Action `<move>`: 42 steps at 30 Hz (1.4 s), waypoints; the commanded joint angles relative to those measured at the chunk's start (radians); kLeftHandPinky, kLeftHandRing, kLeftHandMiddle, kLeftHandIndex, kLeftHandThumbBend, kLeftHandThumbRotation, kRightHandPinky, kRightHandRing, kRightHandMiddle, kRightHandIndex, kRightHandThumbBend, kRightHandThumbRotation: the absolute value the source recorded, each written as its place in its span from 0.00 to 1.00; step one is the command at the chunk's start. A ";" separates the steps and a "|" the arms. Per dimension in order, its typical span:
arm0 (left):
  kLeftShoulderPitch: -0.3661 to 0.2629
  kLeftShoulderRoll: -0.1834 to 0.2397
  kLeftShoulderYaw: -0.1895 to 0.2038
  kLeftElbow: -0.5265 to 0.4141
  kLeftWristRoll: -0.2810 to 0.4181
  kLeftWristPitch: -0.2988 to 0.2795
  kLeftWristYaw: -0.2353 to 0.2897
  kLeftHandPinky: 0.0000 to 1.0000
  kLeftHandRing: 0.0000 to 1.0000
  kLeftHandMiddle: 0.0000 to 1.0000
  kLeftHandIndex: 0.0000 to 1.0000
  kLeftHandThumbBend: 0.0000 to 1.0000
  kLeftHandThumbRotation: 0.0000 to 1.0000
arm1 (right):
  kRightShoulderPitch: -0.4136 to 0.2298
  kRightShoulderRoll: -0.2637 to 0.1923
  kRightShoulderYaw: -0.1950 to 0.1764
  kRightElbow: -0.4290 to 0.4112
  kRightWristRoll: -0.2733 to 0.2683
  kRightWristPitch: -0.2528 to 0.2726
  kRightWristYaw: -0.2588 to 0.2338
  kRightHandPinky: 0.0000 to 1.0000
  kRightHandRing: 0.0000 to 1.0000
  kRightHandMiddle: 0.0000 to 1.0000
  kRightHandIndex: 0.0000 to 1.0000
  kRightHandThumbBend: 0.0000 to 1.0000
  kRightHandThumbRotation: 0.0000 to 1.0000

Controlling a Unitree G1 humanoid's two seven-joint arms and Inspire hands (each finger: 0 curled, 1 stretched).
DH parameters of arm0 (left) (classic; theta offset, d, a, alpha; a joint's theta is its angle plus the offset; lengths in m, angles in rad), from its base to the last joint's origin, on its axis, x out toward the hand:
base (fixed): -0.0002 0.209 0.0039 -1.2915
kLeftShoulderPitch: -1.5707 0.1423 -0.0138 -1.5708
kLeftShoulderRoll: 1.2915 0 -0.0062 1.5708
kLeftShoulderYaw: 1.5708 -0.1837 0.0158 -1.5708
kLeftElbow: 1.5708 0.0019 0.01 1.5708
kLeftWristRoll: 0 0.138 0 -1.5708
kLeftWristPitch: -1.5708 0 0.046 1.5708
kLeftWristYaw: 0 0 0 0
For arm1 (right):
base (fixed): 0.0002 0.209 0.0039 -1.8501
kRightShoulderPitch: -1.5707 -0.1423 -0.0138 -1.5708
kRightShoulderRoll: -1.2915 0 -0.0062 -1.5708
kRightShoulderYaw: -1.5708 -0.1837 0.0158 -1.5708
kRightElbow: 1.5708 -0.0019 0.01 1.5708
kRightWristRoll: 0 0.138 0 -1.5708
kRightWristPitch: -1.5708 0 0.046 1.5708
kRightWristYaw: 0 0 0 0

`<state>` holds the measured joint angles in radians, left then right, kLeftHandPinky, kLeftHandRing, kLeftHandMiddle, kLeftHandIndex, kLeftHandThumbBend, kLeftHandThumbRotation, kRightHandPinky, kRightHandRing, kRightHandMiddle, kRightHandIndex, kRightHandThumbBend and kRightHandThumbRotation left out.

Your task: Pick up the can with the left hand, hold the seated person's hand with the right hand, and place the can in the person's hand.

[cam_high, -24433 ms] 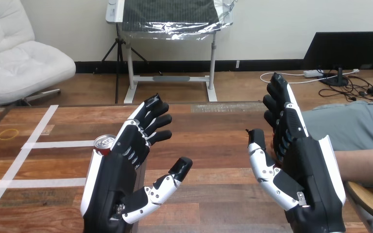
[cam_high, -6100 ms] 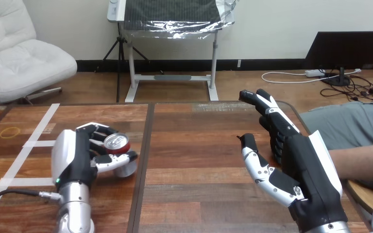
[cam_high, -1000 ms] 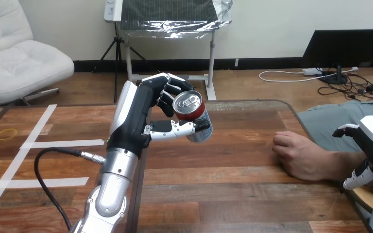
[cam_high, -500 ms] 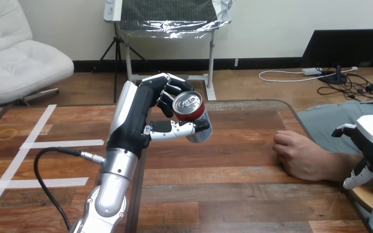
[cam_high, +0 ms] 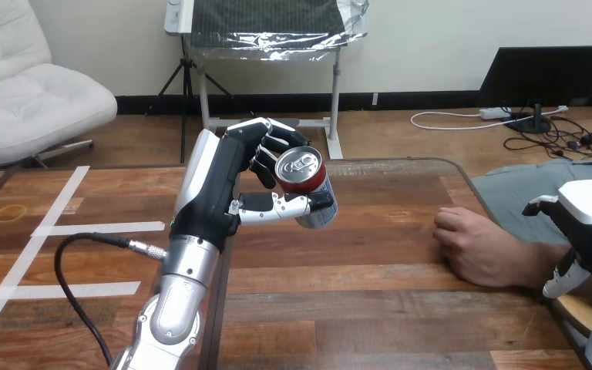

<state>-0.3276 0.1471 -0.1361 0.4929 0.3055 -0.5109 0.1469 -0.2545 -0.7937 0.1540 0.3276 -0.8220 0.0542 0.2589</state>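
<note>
- Counter (cam_high: 370, 308): hard landing left of person's hand (cam_high: 482, 247) if can (cam_high: 305, 185) slips.
- Left hand (cam_high: 223, 185): fingers curled round can, aloft, tilted, well left of person's hand.
- Person's hand: palm down; nowhere to receive.
- Right hand (cam_high: 590, 231): just right of person's hand; mostly open.

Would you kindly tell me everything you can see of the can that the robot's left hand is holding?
The can is a metal drink can, red above and silvery lower down, with a silver lid and pull tab. It is in the air above the table, tilted with its lid toward the camera. The left hand grips it, fingers curled behind, thumb across its front. It is well apart from the person's hand.
</note>
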 commanded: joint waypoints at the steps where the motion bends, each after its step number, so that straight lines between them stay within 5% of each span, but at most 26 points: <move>1: -0.039 0.006 0.021 -0.058 -0.009 -0.023 0.009 0.36 0.41 0.46 0.52 0.61 0.00 | -0.081 -0.037 0.022 0.042 -0.015 -0.005 0.002 0.83 0.88 0.88 0.85 0.81 0.05; 25: -0.035 0.009 0.024 -0.062 -0.006 -0.029 0.014 0.35 0.40 0.46 0.52 0.62 0.00 | -0.216 -0.012 0.136 0.227 -0.052 -0.008 0.065 0.86 0.89 0.90 0.87 0.75 0.06; 42: -0.030 0.009 0.026 -0.075 -0.014 -0.023 0.006 0.36 0.41 0.46 0.52 0.61 0.00 | -0.280 0.031 0.199 0.317 -0.054 0.068 0.121 0.85 0.89 0.91 0.88 0.71 0.12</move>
<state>-0.3214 0.1505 -0.1341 0.4894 0.3040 -0.5146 0.1451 -0.4844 -0.7841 0.3284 0.5910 -0.8683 0.0885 0.3680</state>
